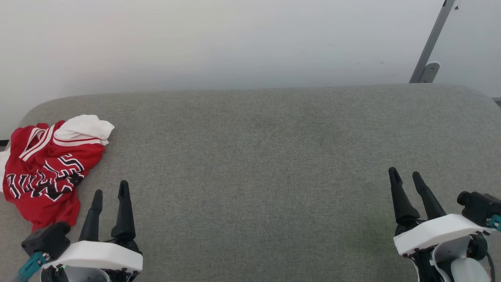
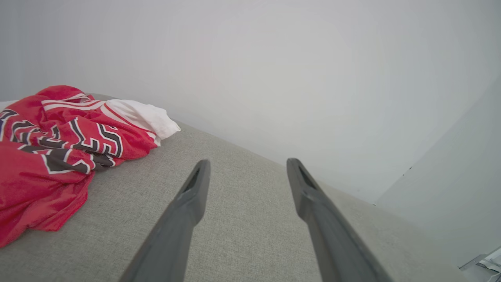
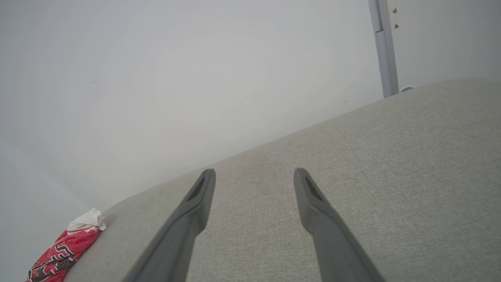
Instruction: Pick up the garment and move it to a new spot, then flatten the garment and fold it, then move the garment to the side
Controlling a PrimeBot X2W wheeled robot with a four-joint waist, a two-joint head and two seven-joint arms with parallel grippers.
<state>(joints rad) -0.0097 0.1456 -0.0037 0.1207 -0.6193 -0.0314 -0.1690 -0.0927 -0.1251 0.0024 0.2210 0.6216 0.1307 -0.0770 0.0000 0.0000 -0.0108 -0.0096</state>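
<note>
garment (image 1: 45, 166) crumpled at my 10 o'clock; left gripper (image 1: 110, 192) wide open, empty (right gripper (image 1: 407, 176) too); should pinch thick red fold.

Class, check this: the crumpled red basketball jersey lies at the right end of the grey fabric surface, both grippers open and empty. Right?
No: the head view shows the red basketball jersey at the left end of the grey fabric surface. The left gripper and right gripper are open and empty.
</note>
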